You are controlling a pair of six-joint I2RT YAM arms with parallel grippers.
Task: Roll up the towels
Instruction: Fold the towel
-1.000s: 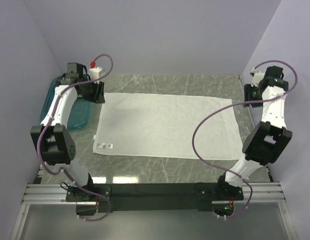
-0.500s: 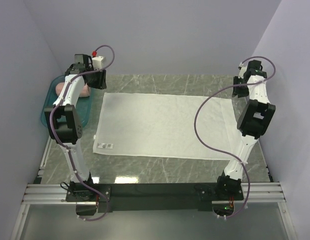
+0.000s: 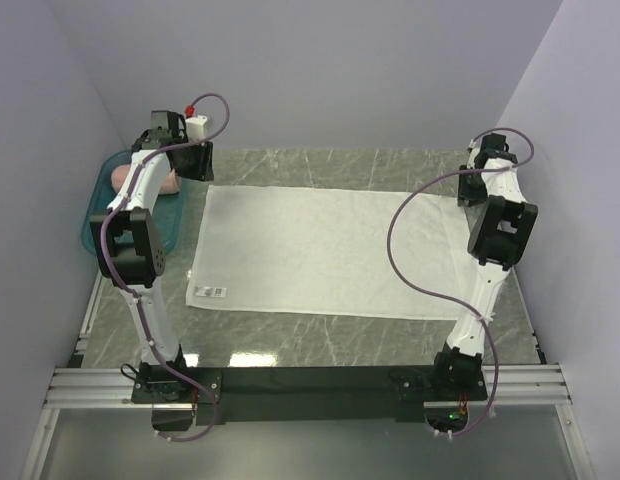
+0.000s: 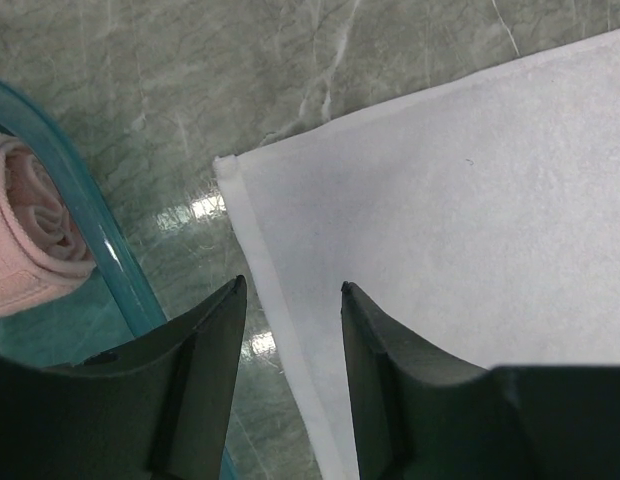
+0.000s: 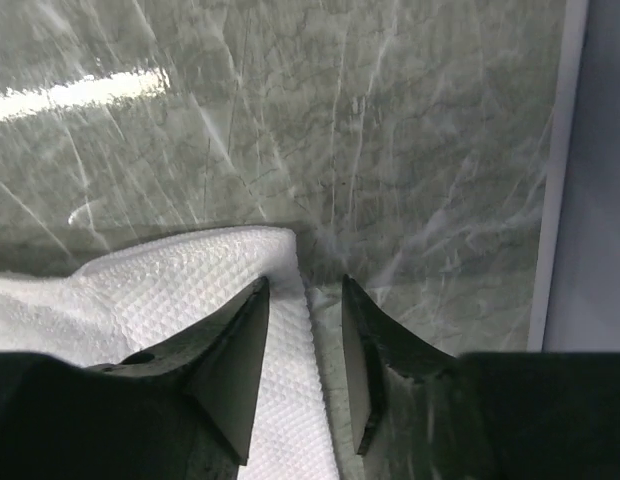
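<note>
Both arms at the white towel's far corners, nothing clamped
White towel (image 3: 330,250) lies flat mid-tabletop (image 3: 320,340), label (image 3: 210,292) by its near-left corner. Left fingers (image 4: 215,330) parted, hovering well above the towel's far-left corner; no cloth between them. Right fingers (image 5: 245,330) parted either side of the far-right corner, which is slightly rumpled; no pinch visible. Pink towel (image 4: 30,230) sits rolled in the teal tray (image 4: 115,265) at the tabletop's far-left edge
</note>
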